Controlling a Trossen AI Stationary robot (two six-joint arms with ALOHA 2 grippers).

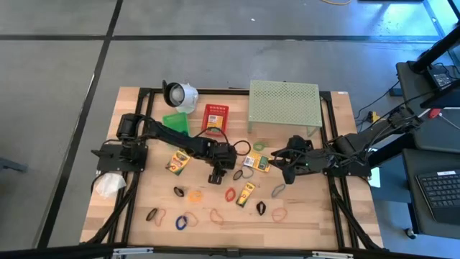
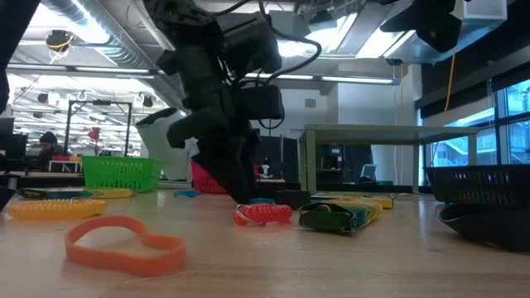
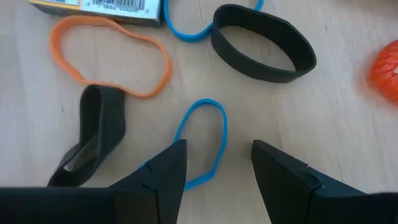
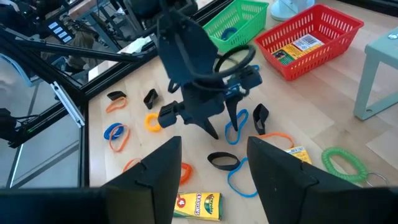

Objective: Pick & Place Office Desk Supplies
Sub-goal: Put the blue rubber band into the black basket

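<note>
My left gripper (image 1: 218,175) is open and low over the middle of the table, fingers pointing down; it also shows in the low view (image 2: 238,197). In the left wrist view its fingers (image 3: 217,158) stand about a thin blue rubber-band loop (image 3: 204,140) that lies flat on the wood. My right gripper (image 1: 277,160) is open and empty, above the table to the right of centre, and in its own view (image 4: 210,158) it faces the left gripper. Crayon boxes (image 1: 177,162) (image 1: 246,193) (image 1: 256,162) and loose bands lie flat on the table. My left gripper comes at the blue band from above, pointing down. One fingertip (image 3: 169,167) covers the loop's near edge (image 3: 186,182), and the other stands just outside the loop. I cannot tell whether either finger touches the band, which lies flat on the table.
Two black bands (image 3: 261,43) (image 3: 93,134) and an orange band (image 3: 112,56) lie close around the blue one. A red coiled band (image 2: 263,213) is beside the left fingers. A red basket (image 1: 215,117), a green basket (image 1: 175,122), a pale green shelf (image 1: 283,106) and a white round object (image 1: 180,95) stand at the far side.
</note>
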